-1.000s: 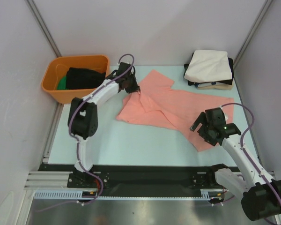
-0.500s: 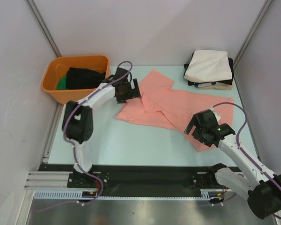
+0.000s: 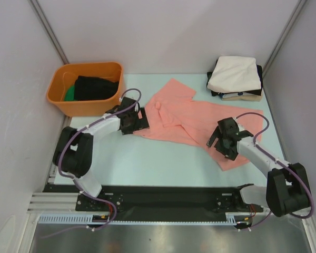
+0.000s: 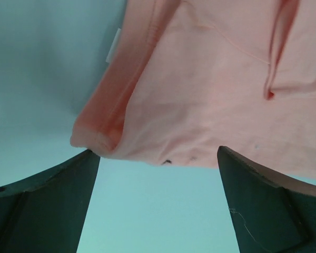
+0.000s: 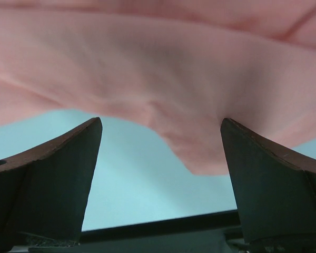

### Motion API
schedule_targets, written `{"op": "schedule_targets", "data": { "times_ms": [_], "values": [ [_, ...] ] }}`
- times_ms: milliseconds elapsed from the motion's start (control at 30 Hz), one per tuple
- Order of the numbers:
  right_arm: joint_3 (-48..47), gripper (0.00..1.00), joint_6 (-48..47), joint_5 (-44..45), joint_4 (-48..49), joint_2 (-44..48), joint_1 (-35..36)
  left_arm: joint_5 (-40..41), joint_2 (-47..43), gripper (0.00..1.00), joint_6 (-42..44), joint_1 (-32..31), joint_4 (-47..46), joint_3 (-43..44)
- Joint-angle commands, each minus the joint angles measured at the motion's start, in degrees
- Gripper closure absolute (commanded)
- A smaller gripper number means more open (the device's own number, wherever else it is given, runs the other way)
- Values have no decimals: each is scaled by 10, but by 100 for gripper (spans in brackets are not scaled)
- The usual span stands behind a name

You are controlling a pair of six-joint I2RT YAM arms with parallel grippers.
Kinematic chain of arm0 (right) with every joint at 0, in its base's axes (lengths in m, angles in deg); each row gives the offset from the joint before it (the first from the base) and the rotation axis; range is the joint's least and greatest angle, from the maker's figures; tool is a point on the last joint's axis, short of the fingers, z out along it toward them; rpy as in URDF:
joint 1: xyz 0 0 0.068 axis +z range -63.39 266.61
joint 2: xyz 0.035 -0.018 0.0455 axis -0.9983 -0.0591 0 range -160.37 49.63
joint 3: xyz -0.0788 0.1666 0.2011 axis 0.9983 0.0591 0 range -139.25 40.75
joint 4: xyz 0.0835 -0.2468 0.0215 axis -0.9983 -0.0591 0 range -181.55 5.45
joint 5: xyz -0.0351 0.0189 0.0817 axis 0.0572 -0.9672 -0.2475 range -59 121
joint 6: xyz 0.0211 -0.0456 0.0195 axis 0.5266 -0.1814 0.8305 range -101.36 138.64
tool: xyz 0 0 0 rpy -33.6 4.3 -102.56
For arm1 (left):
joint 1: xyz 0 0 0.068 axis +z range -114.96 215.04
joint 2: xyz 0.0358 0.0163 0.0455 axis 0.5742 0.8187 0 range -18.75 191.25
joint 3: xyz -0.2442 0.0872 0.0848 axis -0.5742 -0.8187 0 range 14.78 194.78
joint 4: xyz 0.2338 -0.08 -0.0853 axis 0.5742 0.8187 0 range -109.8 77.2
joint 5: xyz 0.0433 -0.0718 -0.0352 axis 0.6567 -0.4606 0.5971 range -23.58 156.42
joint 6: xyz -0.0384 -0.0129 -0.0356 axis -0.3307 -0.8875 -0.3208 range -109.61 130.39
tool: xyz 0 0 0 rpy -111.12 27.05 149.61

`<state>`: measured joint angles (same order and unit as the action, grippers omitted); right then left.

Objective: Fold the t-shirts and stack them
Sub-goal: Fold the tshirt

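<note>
A salmon-pink t-shirt (image 3: 192, 118) lies spread and creased across the middle of the table. My left gripper (image 3: 138, 121) is low at the shirt's left edge, open. In the left wrist view the rolled hem (image 4: 102, 134) lies just past my gripper (image 4: 157, 153), with the shirt's edge reaching between the fingertips. My right gripper (image 3: 217, 142) hovers open over the shirt's near right part. In the right wrist view a corner of the pink cloth (image 5: 200, 158) hangs between and beyond the gripper (image 5: 160, 122), ungripped. Folded t-shirts (image 3: 235, 76), cream-white on top of darker ones, are stacked at the back right.
An orange tub (image 3: 63, 100) at the back left holds black cloth (image 3: 96, 87) and something green. Grey walls close in both sides and the back. A black rail (image 3: 163, 195) runs along the near table edge.
My left gripper has opened, dropped the lifted fold of the pink shirt, and drawn back toward the near left. The right gripper has shifted slightly left and lower, staying open.
</note>
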<state>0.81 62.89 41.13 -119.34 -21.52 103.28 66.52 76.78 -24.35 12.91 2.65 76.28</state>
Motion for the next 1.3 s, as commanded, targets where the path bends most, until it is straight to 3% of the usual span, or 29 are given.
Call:
{"op": "schedule_targets", "data": {
  "times_ms": [0, 100, 200, 233, 267, 333, 367, 467, 500, 700, 867, 933, 1000, 1067, 1167, 1267],
  "values": [
    [-27, 0, -28, 4, 52, -35, -28, 15, 25, 0, -16, 6, -41, 7],
    [-36, 0, -39, 3, 69, -74, -48, 16, 65, 1, -18, 9, -39, 20],
    [-47, 5, -47, 5, 89, -122, -51, 9, 84, 49, -15, 15, -44, 30],
    [-50, 11, -56, -2, 104, -135, -51, 10, 84, 91, -11, 16, -38, 34],
    [-53, 22, -58, -14, 110, -147, -47, 18, 75, 100, -9, 17, -33, 35],
    [-65, 42, -69, -20, 122, -181, -40, 27, 57, 100, -6, 22, -22, 28],
    [-71, 68, -71, -13, 124, -192, -34, 31, 29, 100, -4, 25, -17, 21],
    [-101, 99, -83, -13, 125, -232, -26, 45, -31, 100, -2, 47, -4, -26],
    [-112, 100, -87, -13, 124, -243, -23, 46, -75, 100, -2, 65, -3, -42],
    [-220, 100, -125, -17, 100, -329, 11, 40, -224, 100, 7, 137, 42, -168],
    [-295, 100, -167, -20, 69, -371, 44, 24, -351, 100, -25, 138, 68, -237],
    [-292, 98, -179, 8, 50, -363, 42, 4, -375, 88, -32, 137, 71, -262],
    [-274, 61, -188, 21, 39, -335, 26, -40, -400, 59, -34, 136, 56, -289],
    [-260, 13, -196, 48, 20, -303, 10, -43, -403, 47, -26, 133, 52, -297],
    [-229, 4, -195, 97, -8, -215, 10, -62, -386, 34, -11, 130, 48, -278],
    [-181, 9, -171, 100, -29, -122, 26, -63, -380, 26, 33, 128, 85, -218]
  ]
}}
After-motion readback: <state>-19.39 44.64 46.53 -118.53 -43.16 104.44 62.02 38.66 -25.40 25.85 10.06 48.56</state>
